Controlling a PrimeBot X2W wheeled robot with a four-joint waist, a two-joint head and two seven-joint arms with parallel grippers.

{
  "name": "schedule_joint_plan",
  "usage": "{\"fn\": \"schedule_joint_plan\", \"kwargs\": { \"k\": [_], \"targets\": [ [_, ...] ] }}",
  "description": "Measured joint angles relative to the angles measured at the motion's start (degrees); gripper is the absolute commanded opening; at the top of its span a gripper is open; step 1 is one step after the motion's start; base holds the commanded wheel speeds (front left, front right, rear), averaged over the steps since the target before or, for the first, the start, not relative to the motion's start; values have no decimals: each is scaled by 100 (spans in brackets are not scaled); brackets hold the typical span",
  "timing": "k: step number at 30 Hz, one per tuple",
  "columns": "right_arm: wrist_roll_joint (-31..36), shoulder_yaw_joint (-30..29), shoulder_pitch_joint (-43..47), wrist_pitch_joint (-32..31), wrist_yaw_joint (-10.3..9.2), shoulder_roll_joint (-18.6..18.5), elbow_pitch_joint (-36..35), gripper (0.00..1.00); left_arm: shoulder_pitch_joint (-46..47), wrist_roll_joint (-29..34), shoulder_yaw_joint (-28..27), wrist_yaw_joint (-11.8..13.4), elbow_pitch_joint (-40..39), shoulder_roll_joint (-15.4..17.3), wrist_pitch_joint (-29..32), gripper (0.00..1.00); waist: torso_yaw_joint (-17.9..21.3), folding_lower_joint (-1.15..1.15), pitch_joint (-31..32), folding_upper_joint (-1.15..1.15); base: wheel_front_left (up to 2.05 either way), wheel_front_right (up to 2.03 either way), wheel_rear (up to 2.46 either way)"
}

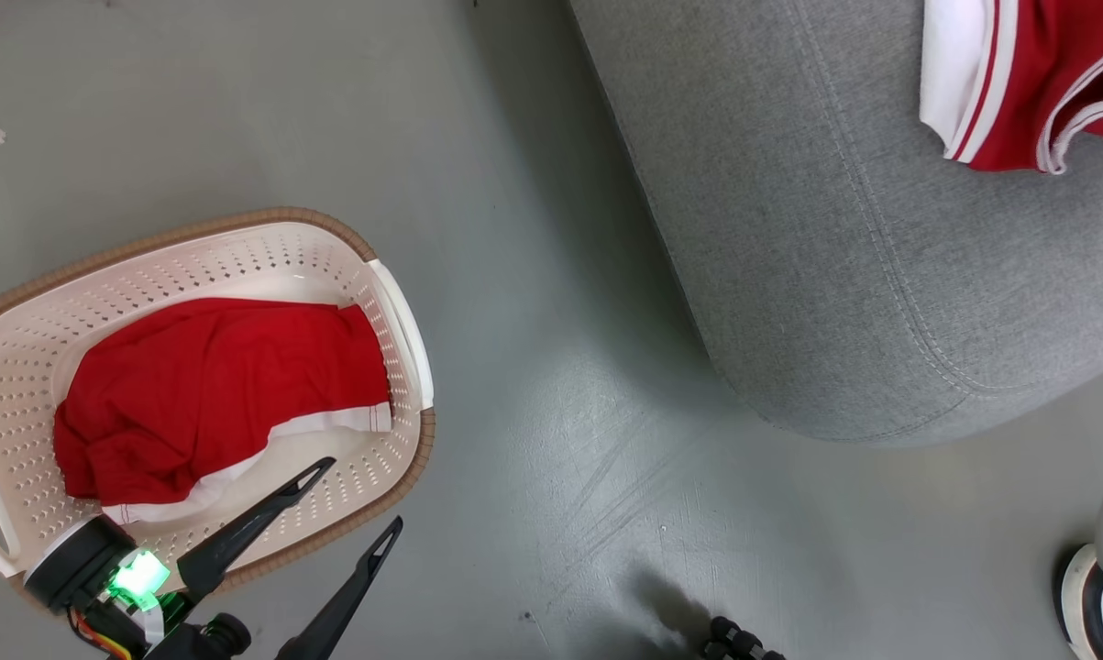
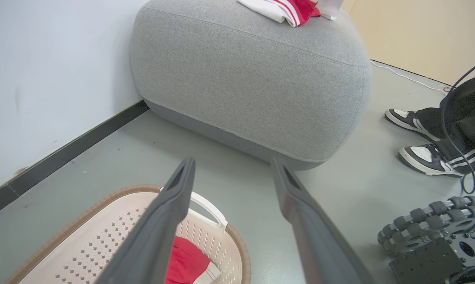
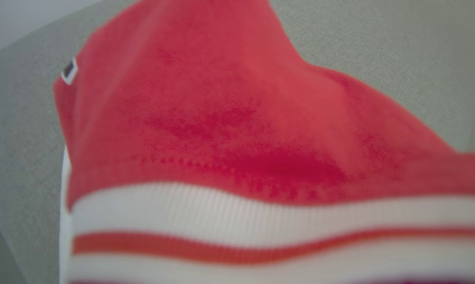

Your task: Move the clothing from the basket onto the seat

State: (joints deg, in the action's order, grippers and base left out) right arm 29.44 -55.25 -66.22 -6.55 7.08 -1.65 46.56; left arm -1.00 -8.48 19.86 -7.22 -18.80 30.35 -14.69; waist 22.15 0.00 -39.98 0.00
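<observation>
The left gripper (image 1: 364,492) hangs spread wide. The shorts (image 1: 221,385) lie below, off its left finger, in the basket (image 1: 193,225). It should drop onto the bunched red middle and pinch deep. The top (image 1: 1046,82) lies on the seat (image 1: 835,275). The right gripper's state cannot be told.

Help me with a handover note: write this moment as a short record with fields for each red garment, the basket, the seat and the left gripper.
shorts: red with a white hem, crumpled inside the basket
top: red with white stripes, lying on the seat
basket position: on the floor, left of the seat, apart from it
left gripper: open, empty, fingertips over the basket's near rim
task status: top on the seat, shorts not yet moved
nearby: a person's shoes on the floor beside the seat
</observation>
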Motion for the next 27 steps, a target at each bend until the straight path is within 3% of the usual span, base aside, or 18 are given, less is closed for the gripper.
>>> {"fn": "schedule_joint_plan", "kwargs": {
  "k": [7,27],
  "targets": [
    [542,512,194,-1220,2,5,777,100,97,-8,123,0,76,-171,0,100,31,0,147,0,0,0,0],
    [423,1021,-292,-2129,4,-315,702,100,295,-58,407,-2,403,-626,0,100,92,0,752,0,0,0,0]
  ]
}}
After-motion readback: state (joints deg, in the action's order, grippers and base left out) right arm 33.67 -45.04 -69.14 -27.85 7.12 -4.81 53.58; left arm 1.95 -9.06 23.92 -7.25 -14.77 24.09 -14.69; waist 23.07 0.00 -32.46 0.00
